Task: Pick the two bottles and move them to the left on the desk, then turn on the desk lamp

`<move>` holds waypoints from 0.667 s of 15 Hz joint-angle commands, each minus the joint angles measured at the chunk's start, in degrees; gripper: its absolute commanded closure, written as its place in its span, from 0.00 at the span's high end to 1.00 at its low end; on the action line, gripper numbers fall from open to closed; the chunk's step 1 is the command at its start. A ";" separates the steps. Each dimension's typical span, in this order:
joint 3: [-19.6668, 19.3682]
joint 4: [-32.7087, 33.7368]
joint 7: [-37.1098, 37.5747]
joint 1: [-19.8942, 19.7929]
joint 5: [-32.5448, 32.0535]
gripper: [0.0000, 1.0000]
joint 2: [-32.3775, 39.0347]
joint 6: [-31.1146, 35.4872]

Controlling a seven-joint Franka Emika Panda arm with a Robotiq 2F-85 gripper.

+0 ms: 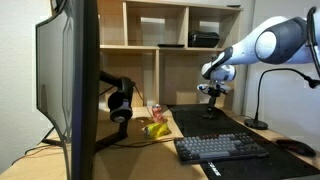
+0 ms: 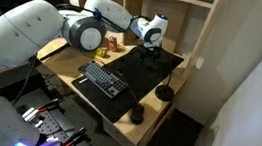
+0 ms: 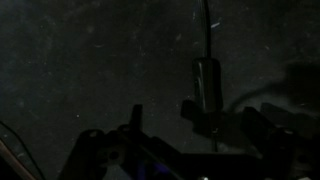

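Observation:
The two bottles sit on the light-wood desk (image 1: 150, 140) beside the black mat (image 1: 200, 125): one pinkish-red with white (image 1: 157, 111), one yellow-green (image 1: 155, 129). They show small in an exterior view (image 2: 112, 45). The desk lamp has its round base (image 1: 256, 123) at the mat's far side, with its thin neck (image 1: 261, 90) rising; the base also shows in an exterior view (image 2: 165, 91). My gripper (image 1: 212, 96) hangs above the mat's back part, apart from bottles and lamp, and also shows from the opposite side (image 2: 152, 49). In the dark wrist view its fingers (image 3: 195, 130) are spread and hold nothing.
A large monitor (image 1: 70, 80) on a black arm stands near the bottles. A keyboard (image 1: 222, 148) lies on the mat, and a mouse (image 1: 295, 147) on the wood beside it. A wooden shelf unit (image 1: 170, 30) rises behind the desk. A narrow dark shape (image 3: 205, 85) lies under the wrist.

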 commanded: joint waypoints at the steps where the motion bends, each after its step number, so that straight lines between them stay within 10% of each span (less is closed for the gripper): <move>1: 1.35 0.94 -3.08 -0.47 0.80 1.00 1.19 -1.31; 10: 2.19 7.12 -8.47 -0.52 0.79 1.00 6.70 -2.17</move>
